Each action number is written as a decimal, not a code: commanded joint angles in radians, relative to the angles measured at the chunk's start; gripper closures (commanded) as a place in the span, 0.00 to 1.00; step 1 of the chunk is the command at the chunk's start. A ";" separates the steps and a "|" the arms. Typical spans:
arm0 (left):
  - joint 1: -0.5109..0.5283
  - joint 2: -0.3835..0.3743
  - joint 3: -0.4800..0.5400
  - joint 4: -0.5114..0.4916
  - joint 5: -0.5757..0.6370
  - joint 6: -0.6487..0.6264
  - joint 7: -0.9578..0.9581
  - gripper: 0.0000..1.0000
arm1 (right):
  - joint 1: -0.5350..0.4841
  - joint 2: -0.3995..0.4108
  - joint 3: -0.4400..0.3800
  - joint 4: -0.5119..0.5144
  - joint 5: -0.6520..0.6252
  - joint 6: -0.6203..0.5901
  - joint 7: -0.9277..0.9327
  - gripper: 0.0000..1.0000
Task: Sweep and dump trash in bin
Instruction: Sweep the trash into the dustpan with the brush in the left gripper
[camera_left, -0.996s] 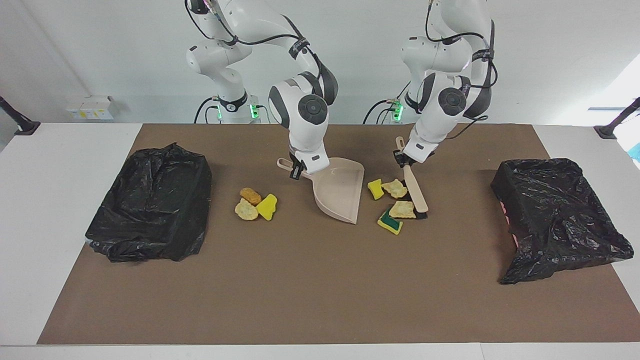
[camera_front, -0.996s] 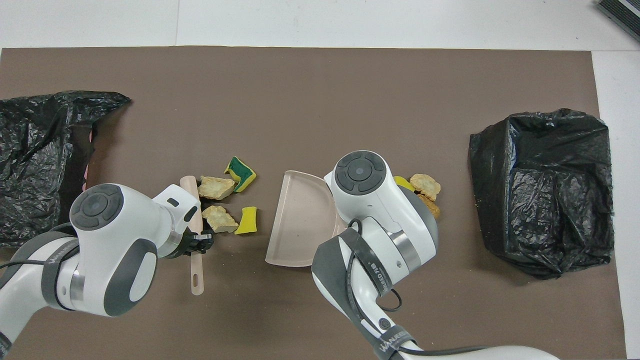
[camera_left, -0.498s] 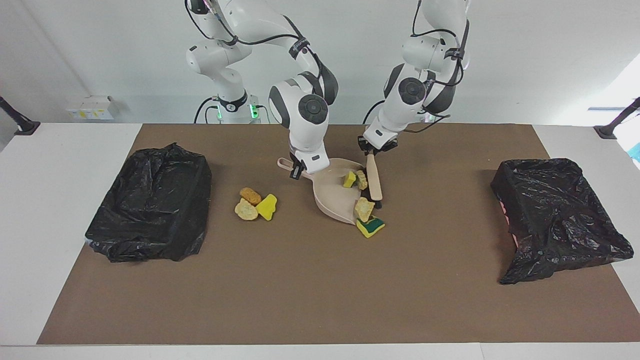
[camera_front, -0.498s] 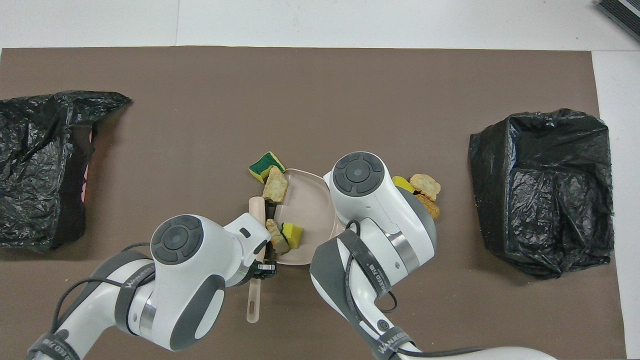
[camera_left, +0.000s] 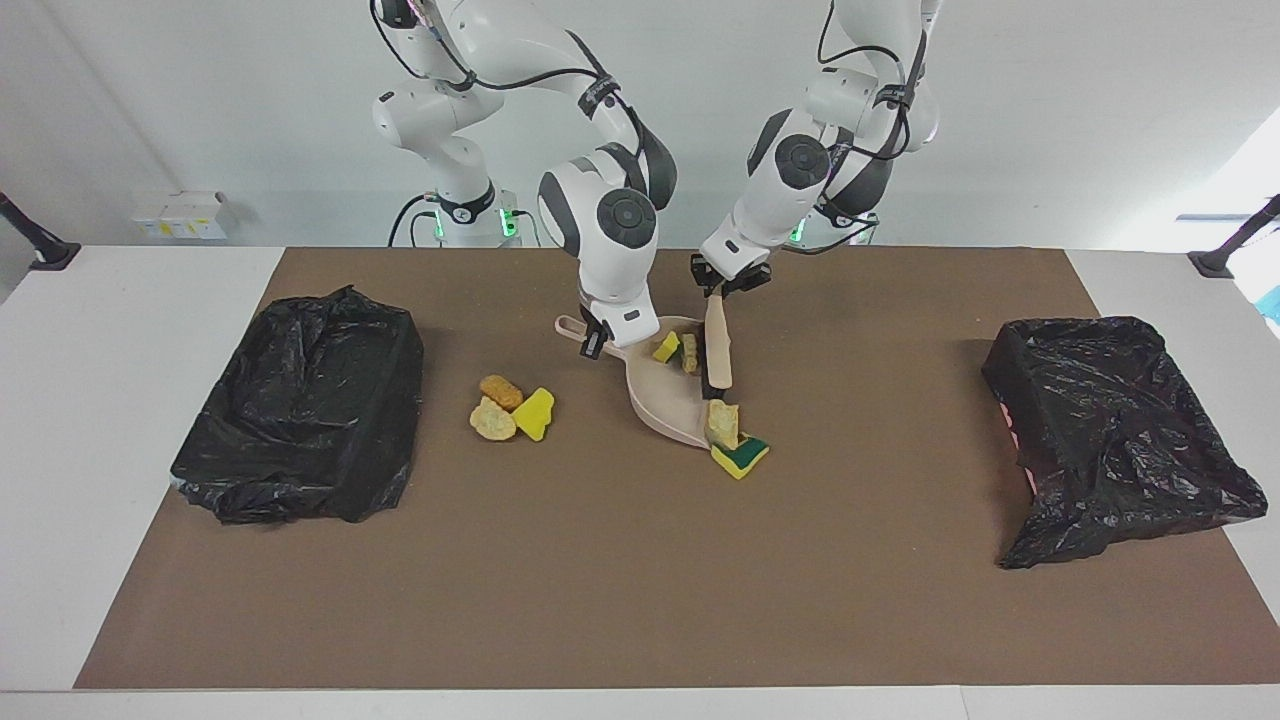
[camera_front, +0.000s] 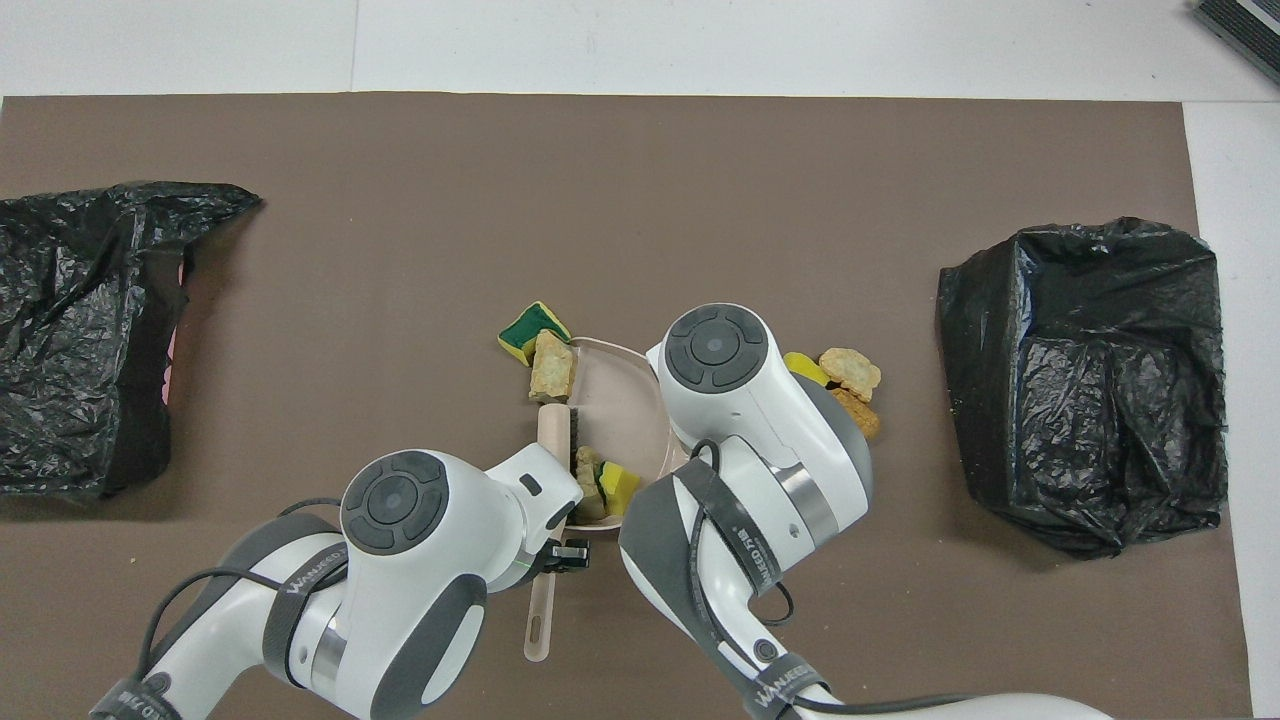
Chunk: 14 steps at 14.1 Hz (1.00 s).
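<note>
Swept inward, two sponge scraps (camera_left: 677, 350) now sit in the beige plastic dustpan (camera_left: 665, 400); left gripper (camera_left: 722, 288) clamps the wooden brush (camera_left: 717, 352), right gripper (camera_left: 595, 340) clamps the pan handle; two scraps (camera_left: 733, 440) lie just at its lip, three (camera_left: 512, 407) lie toward the right arm's end

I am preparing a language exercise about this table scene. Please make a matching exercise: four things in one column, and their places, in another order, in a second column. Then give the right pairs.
Things
1. brush
2. dustpan
3. yellow-and-green sponge scrap
4. orange-brown sponge scrap

Places
A. on the mat at the dustpan's open edge, not inside it
B. handle held by the right gripper
C. in a group of three scraps toward the right arm's end of the table
D. handle held by the left gripper, head in the dustpan

Pairs: 1-D, 2-B, 3-A, 4-C
</note>
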 joint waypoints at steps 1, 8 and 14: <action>0.081 -0.003 0.005 0.061 0.068 -0.064 0.032 1.00 | -0.002 -0.006 0.005 -0.004 -0.004 0.012 0.057 1.00; 0.233 0.212 0.007 0.252 0.133 -0.043 0.231 1.00 | 0.018 -0.015 0.006 -0.012 0.002 0.002 0.278 1.00; 0.243 0.314 0.004 0.339 0.227 -0.062 0.429 1.00 | 0.018 -0.016 0.006 -0.024 0.003 0.019 0.280 1.00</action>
